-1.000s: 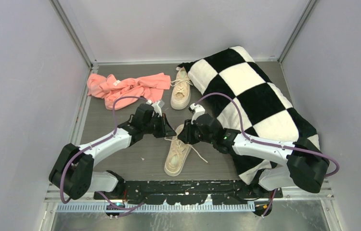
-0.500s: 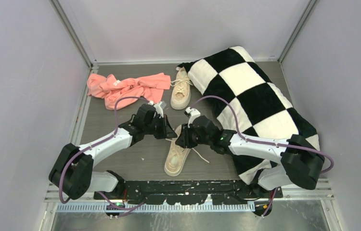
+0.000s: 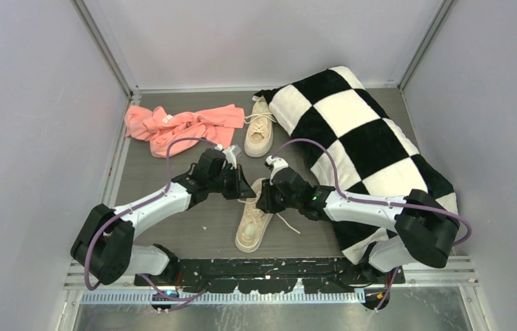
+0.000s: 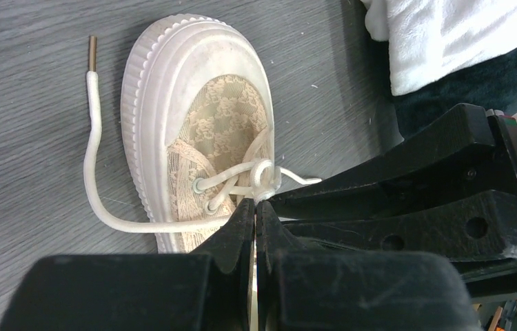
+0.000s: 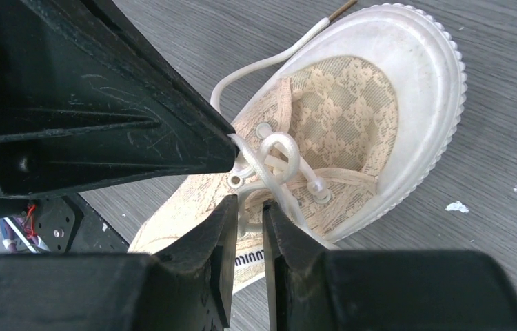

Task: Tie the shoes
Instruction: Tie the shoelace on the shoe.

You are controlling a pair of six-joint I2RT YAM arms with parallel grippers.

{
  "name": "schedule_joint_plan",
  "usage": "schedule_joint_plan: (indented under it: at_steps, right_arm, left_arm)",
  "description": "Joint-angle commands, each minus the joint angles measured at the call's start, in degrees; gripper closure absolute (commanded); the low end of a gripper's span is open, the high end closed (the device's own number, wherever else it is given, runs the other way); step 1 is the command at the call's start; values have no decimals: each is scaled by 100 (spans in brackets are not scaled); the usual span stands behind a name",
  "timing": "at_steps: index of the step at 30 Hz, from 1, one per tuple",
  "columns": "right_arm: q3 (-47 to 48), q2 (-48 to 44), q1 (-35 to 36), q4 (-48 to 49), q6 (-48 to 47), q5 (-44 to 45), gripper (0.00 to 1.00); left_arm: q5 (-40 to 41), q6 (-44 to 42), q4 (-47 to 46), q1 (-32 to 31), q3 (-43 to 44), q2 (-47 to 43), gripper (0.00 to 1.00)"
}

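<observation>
Near sneaker (image 3: 250, 231) lies lengthwise between the arms; left gripper (image 4: 256, 207), pinched shut, and right gripper (image 5: 250, 203), jaws slightly parted around the lace (image 5: 280, 146), meet at its knot (image 4: 264, 176).

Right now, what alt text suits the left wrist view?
The left hand pinches a cream lace at the knot of a beige sneaker, the right hand close beside. A loose lace end trails over the grey table.
</observation>
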State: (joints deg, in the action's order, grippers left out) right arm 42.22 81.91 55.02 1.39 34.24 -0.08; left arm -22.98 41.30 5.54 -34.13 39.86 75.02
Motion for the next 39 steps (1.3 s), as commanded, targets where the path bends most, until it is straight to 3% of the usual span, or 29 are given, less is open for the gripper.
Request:
schedule_joint_plan:
  at_steps: [1,6,9,14,25,39]
  right_arm:
    - [81,-176,23,50,-44,288,75]
    - [-203,-610,23,424,122,343,74]
    - [-355,-866,17,545,235,551,64]
    - [-470,-929,-103,640,501,741,61]
    - [-393,-304,-975,976,1567,-441,60]
    - [-373,135,-1018,1337,1679,-1088,62]
  left_arm:
    - [-14,-122,0,-62,216,61,99]
    - [5,-177,81,-70,191,-7,99]
    - [9,-222,88,-64,151,-31,99]
    - [-56,-236,11,-74,119,-14,100]
    - [-126,-271,-54,-74,60,-6,99]
    - [-275,-333,18,-74,-79,-38,99]
